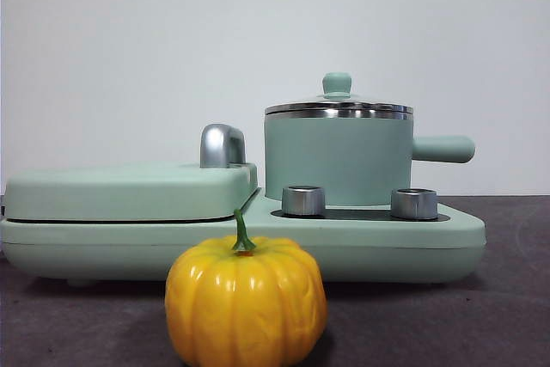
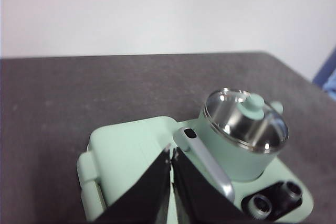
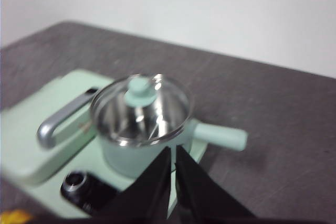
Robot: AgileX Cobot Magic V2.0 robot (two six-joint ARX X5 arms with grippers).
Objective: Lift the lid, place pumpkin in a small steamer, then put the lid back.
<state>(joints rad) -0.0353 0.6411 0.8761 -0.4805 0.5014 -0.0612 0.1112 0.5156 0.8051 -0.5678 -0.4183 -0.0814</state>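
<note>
The pumpkin point(image 1: 246, 302) stands on the table at the front, before the appliance; a sliver of it shows at the corner of the right wrist view point(image 3: 13, 217). The small steamer point(image 1: 339, 161) sits on the appliance's right side, handle pointing right. The lid point(image 1: 338, 107) rests on it, knob up; it also shows in the left wrist view point(image 2: 245, 119) and the right wrist view point(image 3: 139, 107). My left gripper point(image 2: 172, 153) is shut and empty, high above the flat cover. My right gripper point(image 3: 172, 152) is shut and empty, above and short of the steamer. Neither shows in the front view.
The wide mint-green appliance base point(image 1: 430, 238) has two silver knobs point(image 1: 302, 200) at the front. A flat mint-green cover point(image 1: 129, 191) with a steel handle point(image 1: 222, 145) lies on its left half. A white wall stands behind the dark table point(image 1: 507, 315).
</note>
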